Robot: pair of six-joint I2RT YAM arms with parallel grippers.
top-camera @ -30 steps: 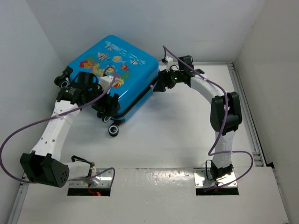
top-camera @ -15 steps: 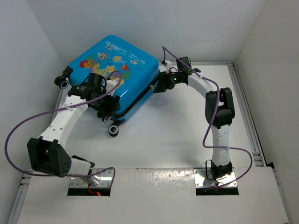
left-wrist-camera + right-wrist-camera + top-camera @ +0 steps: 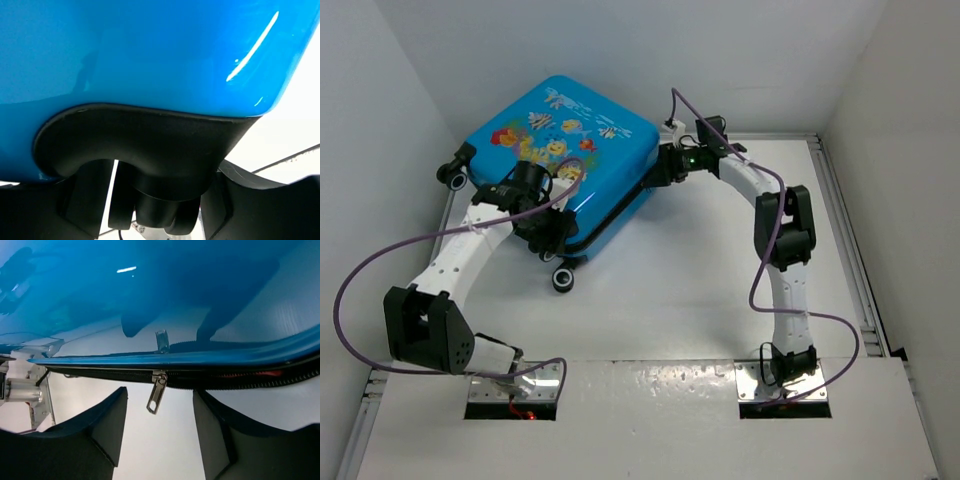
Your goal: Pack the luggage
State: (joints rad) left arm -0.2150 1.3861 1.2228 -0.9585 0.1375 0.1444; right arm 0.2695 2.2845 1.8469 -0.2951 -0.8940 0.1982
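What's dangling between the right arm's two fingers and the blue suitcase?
A metal zipper pull, hanging from the black zipper track on the luggage. The right wrist view shows it in the open gap of the right end effector, not gripped.

We count one luggage [image 3: 555, 130], a single blue case with fish prints, on one table [image 3: 700, 290]. There are two arms, one left arm [image 3: 455, 270] and one right arm [image 3: 782, 250]. Each carries one purple cable, so that makes two, the left cable [image 3: 338, 315] and the right cable [image 3: 752, 295]. At the near edge we count two metal base plates, one left plate [image 3: 515, 385] and one right plate [image 3: 783, 383]. On the case we can make out two black wheels, a near wheel [image 3: 563, 280] and a far-left wheel [image 3: 448, 177]; any others we cannot tell. The right wrist view gives us two fingers [image 3: 95, 435] and one zipper pull [image 3: 156, 392].
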